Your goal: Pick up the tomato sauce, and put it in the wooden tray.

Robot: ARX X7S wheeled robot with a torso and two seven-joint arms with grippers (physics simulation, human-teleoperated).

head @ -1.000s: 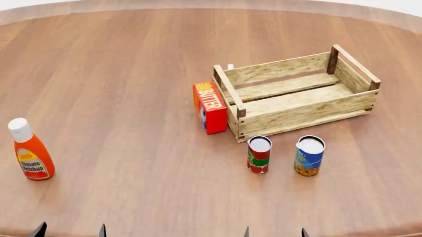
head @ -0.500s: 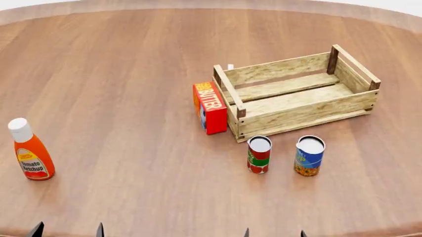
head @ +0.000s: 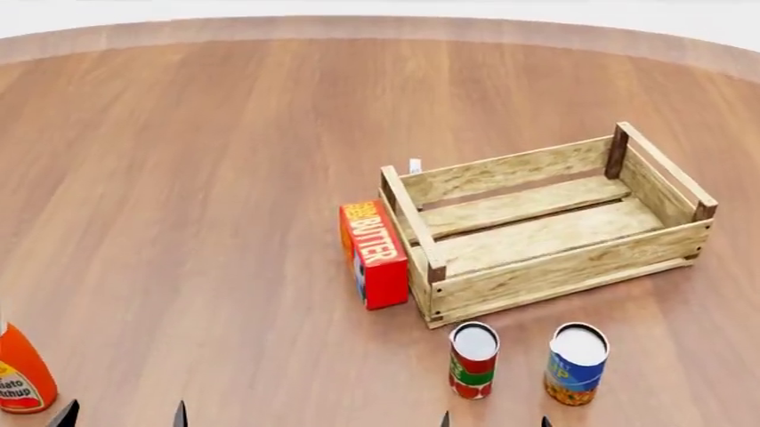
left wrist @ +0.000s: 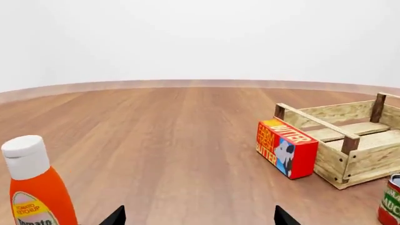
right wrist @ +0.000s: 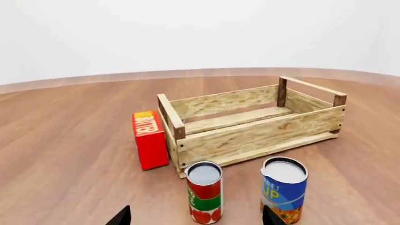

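The tomato sauce can (head: 472,359), red and green with a white top, stands upright on the table just in front of the wooden tray (head: 558,267). In the right wrist view the can (right wrist: 205,192) stands ahead of my right gripper (right wrist: 195,218), between its open black fingertips, and the tray (right wrist: 250,133) lies behind it. My right gripper (head: 494,420) shows only as two tips at the head view's bottom edge. My left gripper (head: 123,414) is open and empty at the bottom left; it also shows in the left wrist view (left wrist: 198,218).
A blue-and-orange can (head: 576,363) stands right of the tomato sauce. A red butter box (head: 373,253) leans against the tray's left end. An orange ketchup bottle (head: 20,374) stands at the far left, close to my left gripper. The round table's edge curves far behind.
The head view has moved forward: every object sits lower in the picture, and the ketchup bottle is now partly cut off at the left edge. The objects have not moved, but the gripper tips have moved closer to them.
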